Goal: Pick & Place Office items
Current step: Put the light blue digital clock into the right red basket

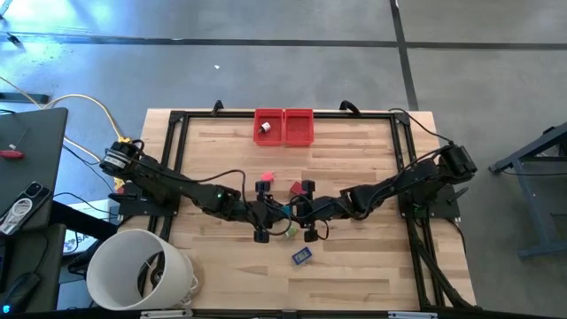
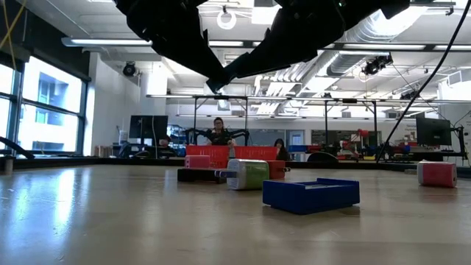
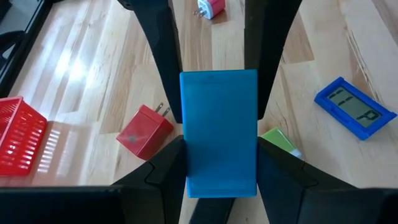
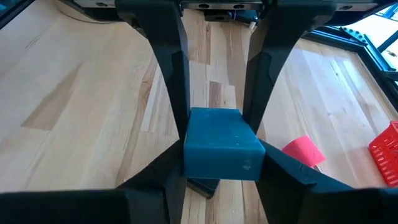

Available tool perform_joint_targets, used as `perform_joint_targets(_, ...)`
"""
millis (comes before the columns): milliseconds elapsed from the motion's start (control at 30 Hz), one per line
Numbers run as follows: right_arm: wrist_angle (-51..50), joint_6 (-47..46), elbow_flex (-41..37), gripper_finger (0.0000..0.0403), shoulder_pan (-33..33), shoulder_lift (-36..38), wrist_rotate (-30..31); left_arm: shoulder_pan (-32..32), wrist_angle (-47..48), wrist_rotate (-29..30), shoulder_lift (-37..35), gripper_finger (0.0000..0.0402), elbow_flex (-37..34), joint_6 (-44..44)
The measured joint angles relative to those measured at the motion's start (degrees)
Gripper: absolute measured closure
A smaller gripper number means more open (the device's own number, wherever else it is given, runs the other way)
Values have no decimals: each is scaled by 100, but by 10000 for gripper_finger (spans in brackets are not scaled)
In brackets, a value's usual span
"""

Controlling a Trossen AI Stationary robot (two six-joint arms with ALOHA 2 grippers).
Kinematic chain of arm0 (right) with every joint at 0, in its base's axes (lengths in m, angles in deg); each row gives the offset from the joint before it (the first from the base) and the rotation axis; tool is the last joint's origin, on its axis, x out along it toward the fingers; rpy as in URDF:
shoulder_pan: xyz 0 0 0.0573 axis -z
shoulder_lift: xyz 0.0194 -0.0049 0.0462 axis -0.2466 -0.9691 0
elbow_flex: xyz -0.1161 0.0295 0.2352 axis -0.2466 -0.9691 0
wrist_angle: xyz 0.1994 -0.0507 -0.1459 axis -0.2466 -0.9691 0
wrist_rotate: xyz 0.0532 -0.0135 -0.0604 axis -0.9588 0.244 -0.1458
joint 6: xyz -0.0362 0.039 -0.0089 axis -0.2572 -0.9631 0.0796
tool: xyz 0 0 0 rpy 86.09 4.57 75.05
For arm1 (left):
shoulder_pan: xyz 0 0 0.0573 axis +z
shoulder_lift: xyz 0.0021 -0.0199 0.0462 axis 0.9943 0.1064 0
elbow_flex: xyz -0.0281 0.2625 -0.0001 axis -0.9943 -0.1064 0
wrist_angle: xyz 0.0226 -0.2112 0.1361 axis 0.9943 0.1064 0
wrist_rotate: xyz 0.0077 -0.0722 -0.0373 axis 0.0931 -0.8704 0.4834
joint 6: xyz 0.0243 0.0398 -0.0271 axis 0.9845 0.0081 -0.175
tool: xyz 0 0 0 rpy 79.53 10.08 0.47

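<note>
While both grippers clamp it, teal block unlabelled

Wooden table, red bins, blue clock, pink piece

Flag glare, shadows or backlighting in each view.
Low view: arms are backlit silhouettes against ceiling lights; table shows sheen. Left wrist view: striped glare on the wood beside the red bin. Right wrist view: teal block evenly lit. High view: even light.
</note>
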Motion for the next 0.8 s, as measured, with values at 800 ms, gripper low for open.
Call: perform_joint_targets(800,-44,-2,2,257,0,4,-103,2,-33,13,0,234,0,-46)
